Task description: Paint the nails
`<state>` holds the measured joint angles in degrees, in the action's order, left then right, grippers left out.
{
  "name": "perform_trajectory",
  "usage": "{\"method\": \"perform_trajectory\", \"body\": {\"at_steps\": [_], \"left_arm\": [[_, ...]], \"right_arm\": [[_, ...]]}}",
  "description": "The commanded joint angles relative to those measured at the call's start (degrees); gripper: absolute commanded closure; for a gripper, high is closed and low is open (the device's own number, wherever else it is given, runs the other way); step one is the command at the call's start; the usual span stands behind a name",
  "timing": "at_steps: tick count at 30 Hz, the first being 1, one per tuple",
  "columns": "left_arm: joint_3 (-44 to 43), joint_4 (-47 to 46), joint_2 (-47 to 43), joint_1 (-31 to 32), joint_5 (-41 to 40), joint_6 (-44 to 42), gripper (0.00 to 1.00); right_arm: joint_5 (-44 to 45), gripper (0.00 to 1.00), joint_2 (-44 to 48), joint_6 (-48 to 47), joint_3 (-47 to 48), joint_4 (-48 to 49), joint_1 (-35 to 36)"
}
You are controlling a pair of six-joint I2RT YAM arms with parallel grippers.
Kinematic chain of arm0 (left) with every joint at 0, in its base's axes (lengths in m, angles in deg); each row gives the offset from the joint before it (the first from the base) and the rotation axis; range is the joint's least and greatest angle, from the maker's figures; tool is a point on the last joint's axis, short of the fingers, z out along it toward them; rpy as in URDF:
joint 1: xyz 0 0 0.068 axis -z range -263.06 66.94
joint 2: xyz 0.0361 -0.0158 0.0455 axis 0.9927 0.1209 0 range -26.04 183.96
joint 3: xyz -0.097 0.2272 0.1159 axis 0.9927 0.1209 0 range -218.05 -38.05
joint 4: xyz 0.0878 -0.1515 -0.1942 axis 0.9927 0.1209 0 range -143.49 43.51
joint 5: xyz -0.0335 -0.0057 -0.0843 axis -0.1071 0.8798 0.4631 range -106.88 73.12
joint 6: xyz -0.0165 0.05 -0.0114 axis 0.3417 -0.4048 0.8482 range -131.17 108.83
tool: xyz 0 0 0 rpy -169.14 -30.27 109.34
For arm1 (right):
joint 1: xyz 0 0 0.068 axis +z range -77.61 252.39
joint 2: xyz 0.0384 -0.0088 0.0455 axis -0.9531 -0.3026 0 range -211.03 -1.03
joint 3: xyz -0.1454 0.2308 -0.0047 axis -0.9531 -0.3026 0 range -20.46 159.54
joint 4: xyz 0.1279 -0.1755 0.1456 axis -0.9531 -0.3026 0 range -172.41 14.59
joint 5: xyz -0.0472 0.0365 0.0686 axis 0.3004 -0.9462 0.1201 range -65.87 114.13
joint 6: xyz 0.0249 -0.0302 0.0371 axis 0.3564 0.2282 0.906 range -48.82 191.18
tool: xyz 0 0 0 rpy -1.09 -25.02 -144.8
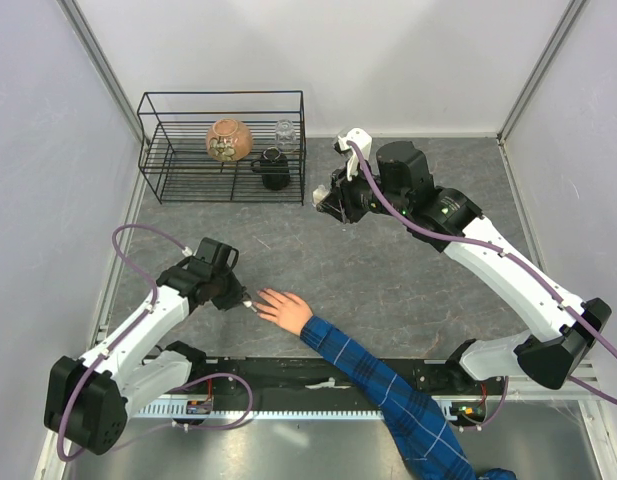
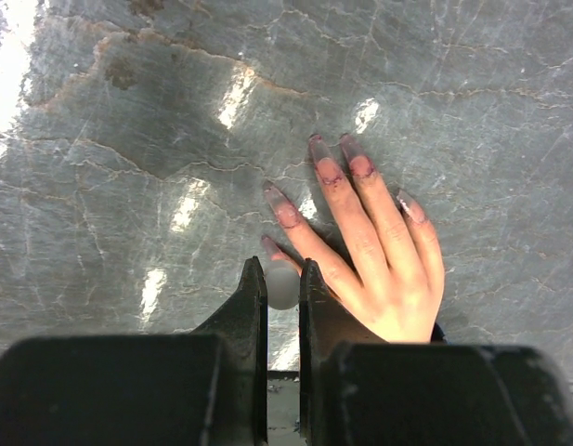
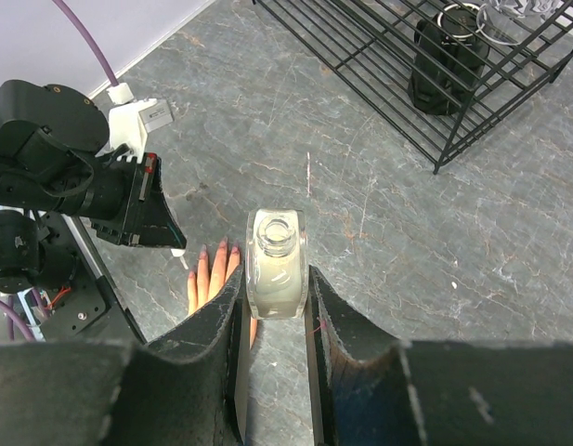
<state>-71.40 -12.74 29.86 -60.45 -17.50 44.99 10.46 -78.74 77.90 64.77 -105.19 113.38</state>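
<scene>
Grey marbled table top (image 1: 408, 300) carries a bare hand (image 2: 384, 269) lying flat at the near middle. Its fingers are spread and point left toward the left gripper (image 2: 282, 275), and its blue plaid sleeve (image 1: 378, 385) runs back to the near edge. The nails (image 2: 353, 156) show uneven pinkish smears, so the coat looks partial. The left gripper's jaws stand narrow, pinched on a small white cap (image 2: 282, 288) poised at the little finger's tip; the brush under it is hidden, so contact cannot be told. Farther off and to the right, the right gripper (image 3: 277, 277) clamps the open clear bottle (image 3: 277, 265) upright, well apart from the hand. To do this stroke well, the left arm should probably come down gently onto the nail alone. It should then draw from base to tip with light pressure, avoid the skin, and return to the bottle once the brush runs dry.
</scene>
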Motion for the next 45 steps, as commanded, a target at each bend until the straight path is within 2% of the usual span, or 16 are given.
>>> {"method": "perform_trajectory", "body": {"at_steps": [1,9,45], "left_arm": [[0.3,-2.26,0.18,-0.37,0.27,-1.23,0.98],[0.47,-2.96,1.76,-0.38,2.38,-1.49,0.98],[0.47,-2.17,3.95,-0.99,2.38,-1.67,0.98]], "right_arm": [[-0.3,1.0,0.37,0.66,1.52,0.86,-0.3],[-0.65,1.0,0.19,0.57,1.43,0.95,-0.82],[-1.8,1.0,-0.6,0.92,0.99,1.13,-2.06]]}}
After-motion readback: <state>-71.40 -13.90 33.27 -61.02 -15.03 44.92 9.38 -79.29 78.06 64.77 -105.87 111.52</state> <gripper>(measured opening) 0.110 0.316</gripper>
